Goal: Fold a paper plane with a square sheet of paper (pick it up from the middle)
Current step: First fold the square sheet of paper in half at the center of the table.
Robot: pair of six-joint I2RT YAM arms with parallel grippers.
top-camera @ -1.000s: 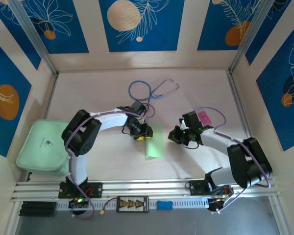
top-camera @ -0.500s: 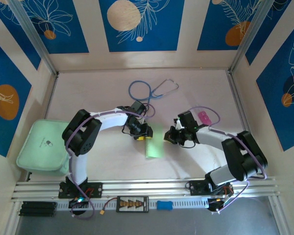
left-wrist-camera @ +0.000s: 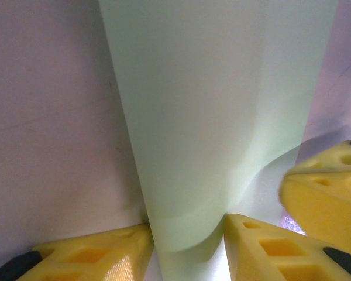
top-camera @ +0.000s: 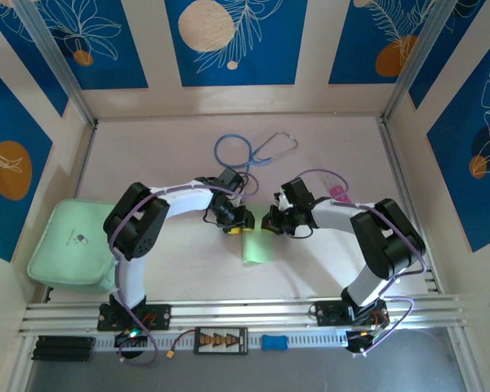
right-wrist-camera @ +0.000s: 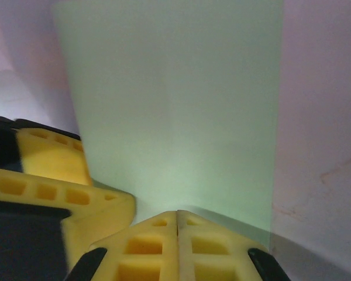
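Paper sheet (top-camera: 257, 242), folded to narrow strip, lies flat mid-scene. Left gripper (top-camera: 237, 226) straddles its far end, bowing it. Right gripper (top-camera: 269, 222) clenched, empty, tip over far right edge. We judge paper light, flimsy, easily creased; take mid-strip, gently.

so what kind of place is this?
Looks like a robot test cell, not a home: a pale table boxed in by blue patterned panels on metal posts, with two arms bolted to a rail at its near edge, working on green paper.
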